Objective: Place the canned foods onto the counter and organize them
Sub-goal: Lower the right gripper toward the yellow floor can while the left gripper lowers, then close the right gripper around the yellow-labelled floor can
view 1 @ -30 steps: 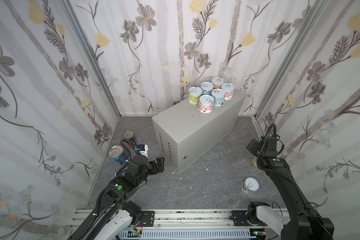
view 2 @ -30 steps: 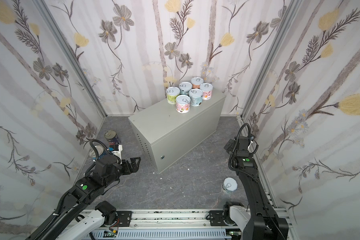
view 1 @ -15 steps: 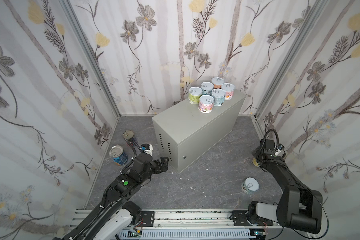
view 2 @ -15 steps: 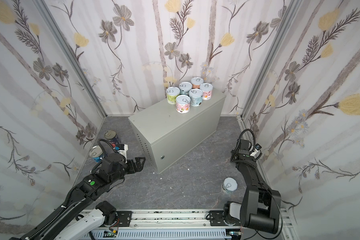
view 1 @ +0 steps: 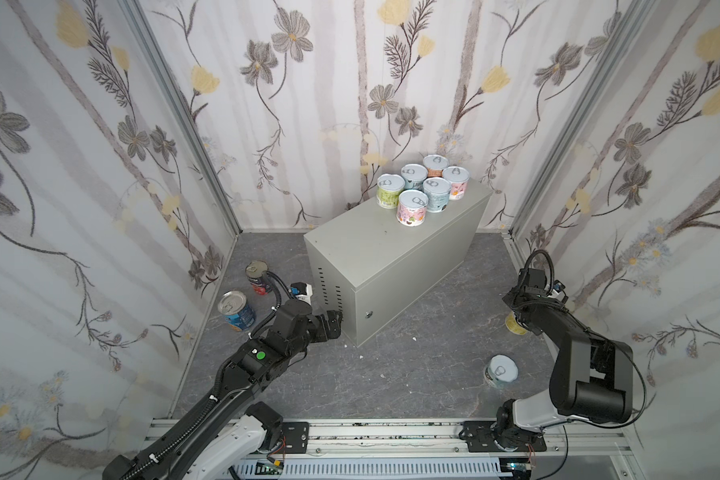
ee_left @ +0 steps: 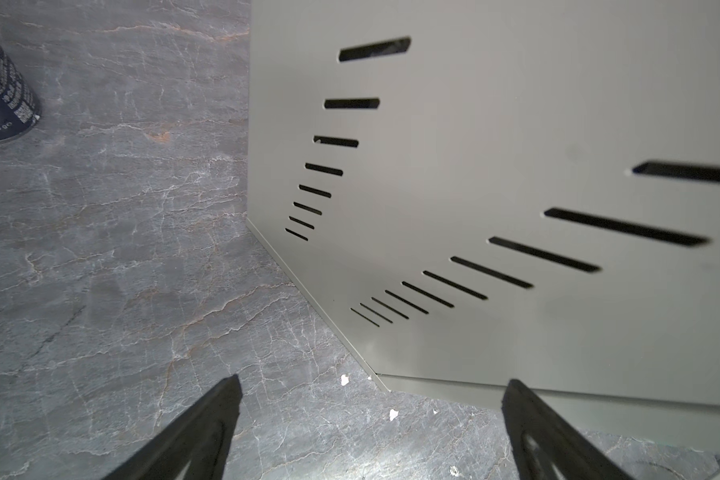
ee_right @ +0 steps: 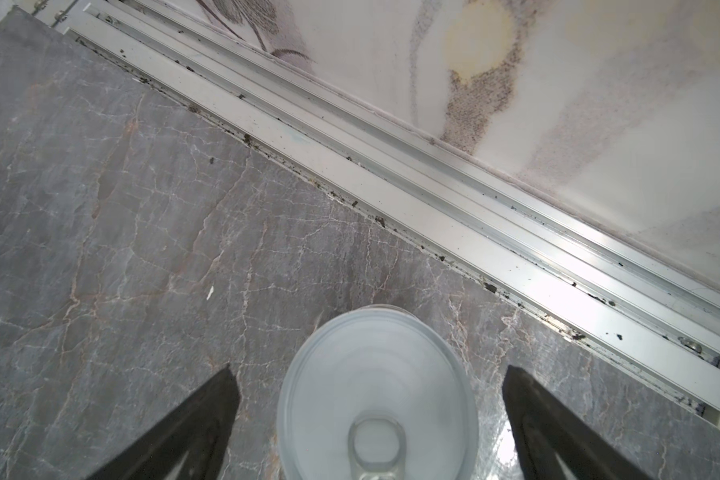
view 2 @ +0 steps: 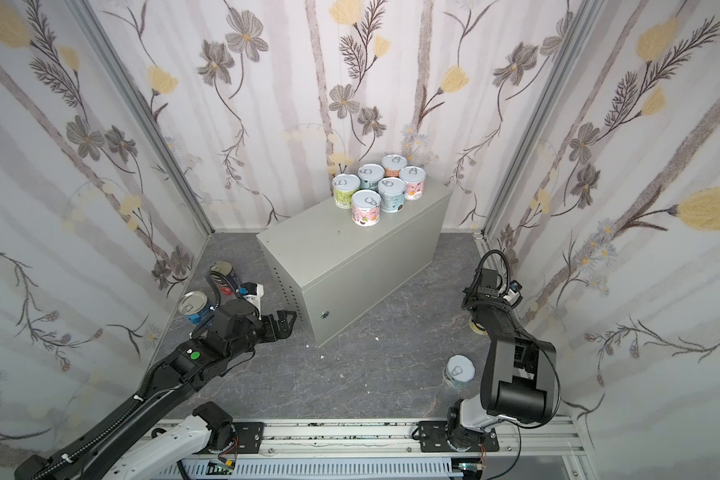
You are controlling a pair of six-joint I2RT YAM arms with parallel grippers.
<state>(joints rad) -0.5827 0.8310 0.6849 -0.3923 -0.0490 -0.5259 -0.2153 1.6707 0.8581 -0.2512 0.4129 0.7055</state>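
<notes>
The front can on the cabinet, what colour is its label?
The front can has a pink label, best seen in a top view.

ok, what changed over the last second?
The right gripper came down over the yellow can by the right wall, jaws open on either side of it, not closed. The left gripper edged toward the counter's vented end, open and empty. Nothing was gripped or released. Unchanged: six cans on the counter; blue can, navy-red can and pale-blue can on the floor.
</notes>
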